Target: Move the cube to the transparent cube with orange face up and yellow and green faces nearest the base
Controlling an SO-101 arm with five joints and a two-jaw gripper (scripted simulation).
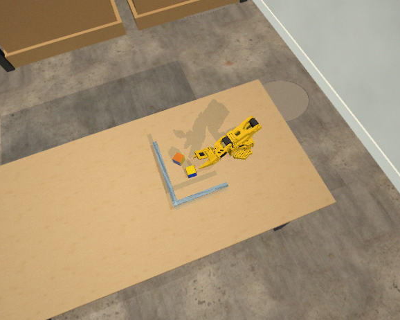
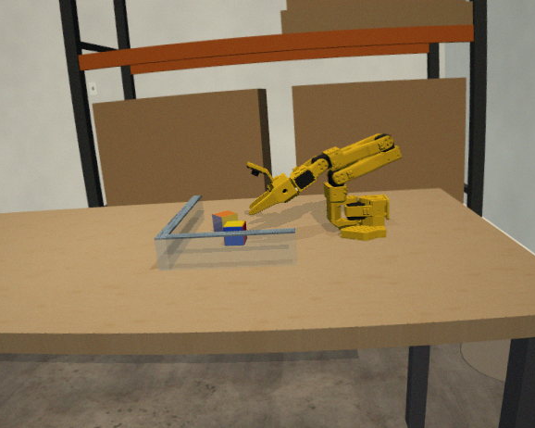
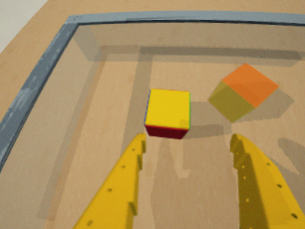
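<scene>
The solid cube [image 1: 191,170] [image 2: 234,238] [image 3: 169,110] rests flat on the table, yellow face up. Its red face is towards the robot's base, its blue face towards the exterior camera; a thin green side shows at its right in the wrist view. The transparent cube [image 1: 178,158] [image 2: 224,214] [image 3: 249,85] stands apart from it, to its right in the wrist view, orange up and turned corner-on, with a yellowish face nearer the base. My gripper [image 1: 196,163] [image 2: 252,212] [image 3: 188,136] is open and empty, raised above the table on the base side of the solid cube.
Two clear low walls with blue-grey top edges meet in a corner. One wall [image 1: 165,173] [image 2: 181,218] [image 3: 189,17] runs beyond both cubes from the base; the other [image 1: 201,194] [image 2: 269,232] [image 3: 50,65] runs along the solid cube's side, between it and the exterior view.
</scene>
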